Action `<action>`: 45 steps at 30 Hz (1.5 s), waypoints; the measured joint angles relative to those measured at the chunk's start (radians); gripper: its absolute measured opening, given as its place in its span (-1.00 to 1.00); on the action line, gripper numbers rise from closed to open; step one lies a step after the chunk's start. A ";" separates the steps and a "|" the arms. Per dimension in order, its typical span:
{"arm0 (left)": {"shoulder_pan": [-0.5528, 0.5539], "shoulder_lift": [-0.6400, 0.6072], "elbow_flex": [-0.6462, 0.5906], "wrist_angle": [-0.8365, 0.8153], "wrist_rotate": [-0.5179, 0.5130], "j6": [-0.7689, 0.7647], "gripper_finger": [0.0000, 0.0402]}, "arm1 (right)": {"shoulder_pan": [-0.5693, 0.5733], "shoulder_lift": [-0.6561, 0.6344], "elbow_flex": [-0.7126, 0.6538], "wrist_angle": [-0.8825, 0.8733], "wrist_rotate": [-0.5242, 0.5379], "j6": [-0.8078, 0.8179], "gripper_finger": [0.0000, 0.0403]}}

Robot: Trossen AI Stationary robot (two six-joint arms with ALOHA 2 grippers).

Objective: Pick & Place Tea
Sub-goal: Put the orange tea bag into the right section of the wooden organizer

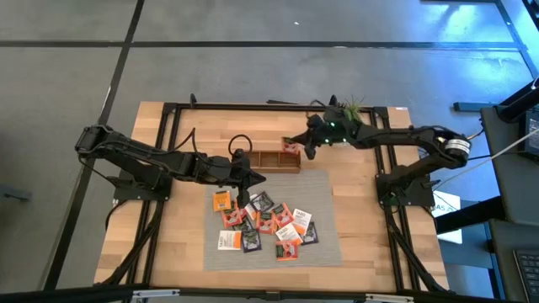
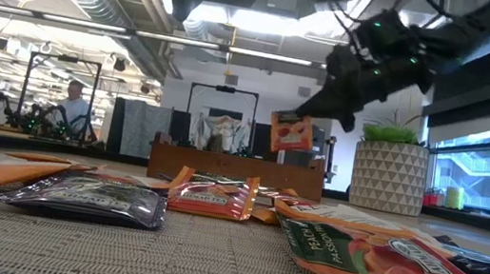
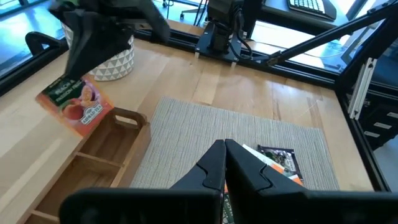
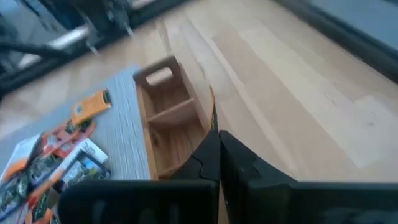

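Several orange, black and white tea sachets (image 1: pixel 265 220) lie flat in a loose pile on a grey mat (image 1: pixel 324 202); they fill the foreground of the low view (image 2: pixel 217 196). The brown wooden tray (image 1: pixel 271 159) stands at the mat's far edge. My right gripper (image 1: pixel 305 148) is over the tray's right end, shut on an orange sachet (image 2: pixel 292 131). My left gripper (image 1: pixel 254 178) is shut with nothing between its fingers (image 3: pixel 222 152), high above the pile's far edge, near the tray. My right gripper pinches the orange sachet by its upper edge (image 3: pixel 67 86) between the two fingers, coming from above and from the table's right. The sachet hangs tilted below the fingers, lifted clear above the tray's right end (image 2: pixel 302 176). In the right wrist view it shows edge-on (image 4: pixel 213 113).
A potted plant in a white patterned pot (image 2: pixel 391 175) stands at the table's far right. Black frame rails (image 1: pixel 168 151) run along both sides. A black cable loop (image 1: pixel 240 140) stands up from my left gripper's wrist. A person (image 2: pixel 72 105) sits in the room beyond.
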 joint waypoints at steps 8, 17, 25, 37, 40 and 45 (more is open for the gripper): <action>0.000 0.000 0.000 0.000 -0.026 0.000 -0.98 | 0.000 -0.009 -0.163 0.318 0.001 0.017 -0.99; 0.000 0.000 0.000 0.000 -0.026 0.000 -0.98 | 0.000 -0.008 -0.165 0.293 -0.024 -0.086 -0.99; 0.000 0.000 0.000 0.000 -0.026 0.000 -0.98 | 0.000 -0.006 -0.165 0.289 -0.024 -0.113 -0.98; 0.000 0.000 0.000 0.000 -0.027 0.001 -0.98 | 0.011 0.082 -0.164 0.337 -0.024 -0.145 -0.97; 0.000 0.000 0.000 0.000 -0.027 0.001 -0.98 | 0.011 0.088 -0.164 0.347 0.001 -0.183 -0.97; 0.000 0.000 0.000 0.000 -0.027 0.001 -0.98 | 0.011 0.088 -0.164 0.340 0.003 -0.193 -0.97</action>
